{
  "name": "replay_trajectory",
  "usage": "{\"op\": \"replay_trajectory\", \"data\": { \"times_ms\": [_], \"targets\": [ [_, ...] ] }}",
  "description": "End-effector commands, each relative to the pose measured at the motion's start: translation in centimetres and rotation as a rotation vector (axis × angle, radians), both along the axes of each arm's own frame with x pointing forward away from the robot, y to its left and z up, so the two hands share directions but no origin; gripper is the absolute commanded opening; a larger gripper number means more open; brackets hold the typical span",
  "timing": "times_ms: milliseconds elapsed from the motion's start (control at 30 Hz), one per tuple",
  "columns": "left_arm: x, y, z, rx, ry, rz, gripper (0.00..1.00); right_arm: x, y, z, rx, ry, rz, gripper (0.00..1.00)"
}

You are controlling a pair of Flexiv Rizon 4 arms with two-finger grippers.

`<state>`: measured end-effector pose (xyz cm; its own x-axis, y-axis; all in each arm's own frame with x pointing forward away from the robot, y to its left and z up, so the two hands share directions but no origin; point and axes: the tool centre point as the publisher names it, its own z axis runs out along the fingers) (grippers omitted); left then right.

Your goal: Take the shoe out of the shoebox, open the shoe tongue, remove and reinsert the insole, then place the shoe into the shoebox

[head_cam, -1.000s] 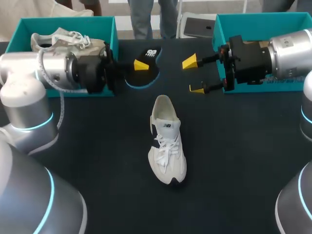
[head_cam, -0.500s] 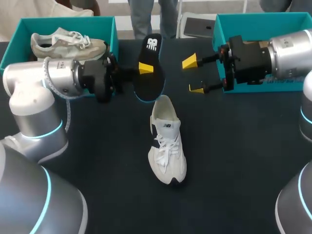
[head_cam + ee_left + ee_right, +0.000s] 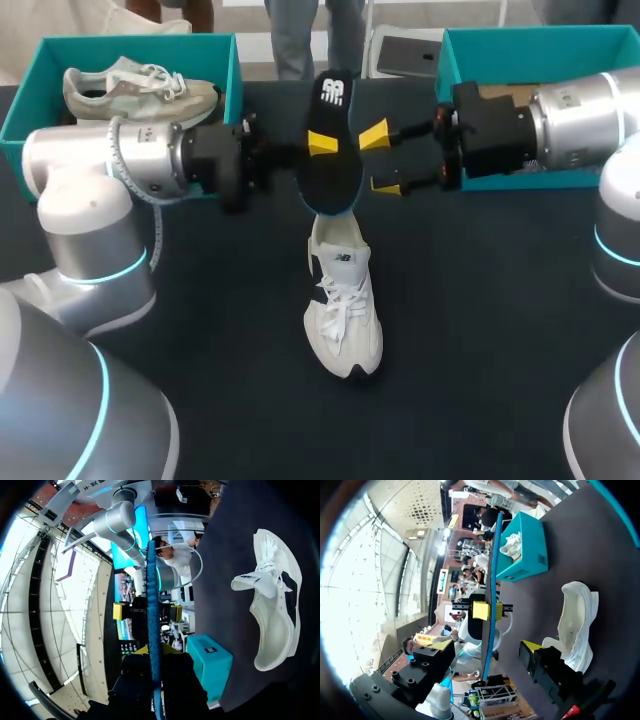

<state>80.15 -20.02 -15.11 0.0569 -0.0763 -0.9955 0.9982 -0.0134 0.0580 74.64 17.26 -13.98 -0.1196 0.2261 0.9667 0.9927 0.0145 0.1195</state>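
Observation:
My left gripper (image 3: 320, 146) is shut on a black insole (image 3: 332, 120) and holds it roughly flat just above the heel of the white shoe (image 3: 343, 300), which lies on the dark table. In the left wrist view the insole (image 3: 153, 610) runs edge-on out of my left gripper (image 3: 154, 666), with the shoe (image 3: 272, 615) off to one side. My right gripper (image 3: 380, 160) stands open right beside the insole. In the right wrist view the insole (image 3: 493, 590) is just ahead of my right gripper's (image 3: 485, 647) spread fingers without touching them.
A teal shoebox (image 3: 30, 85) at the back left holds a second pale shoe (image 3: 140, 85). Another teal box (image 3: 520, 45) stands at the back right behind my right arm. Dark tabletop (image 3: 480, 330) spreads around the white shoe.
My left arm has carried the insole to the right and turned it a little. My right gripper has slid left up to the insole, its fingers slightly narrower.

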Motion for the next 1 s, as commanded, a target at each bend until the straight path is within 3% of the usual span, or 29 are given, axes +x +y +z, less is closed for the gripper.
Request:
{"op": "replay_trajectory", "data": {
  "times_ms": [33,633,833,1000],
  "targets": [
    [0.2,-1.7,-0.2,-0.006,-0.012,0.002,0.0,0.3,0.9,-0.5,0.009,-0.001,0.001,0.44],
    [-0.1,-4.0,0.1,-0.03,-0.019,0.002,0.0,0.3,1.2,-0.7,0.037,-0.01,0.003,0.24],
    [-0.3,-4.2,0.2,-0.038,-0.011,-0.005,0.0,0.3,1.2,-0.8,0.04,-0.01,0.0,0.06],
    [-0.6,-4.1,0.4,-0.042,-0.006,-0.01,0.0,0.3,1.1,-0.8,0.041,-0.01,-0.002,0.0]
  ]
}}
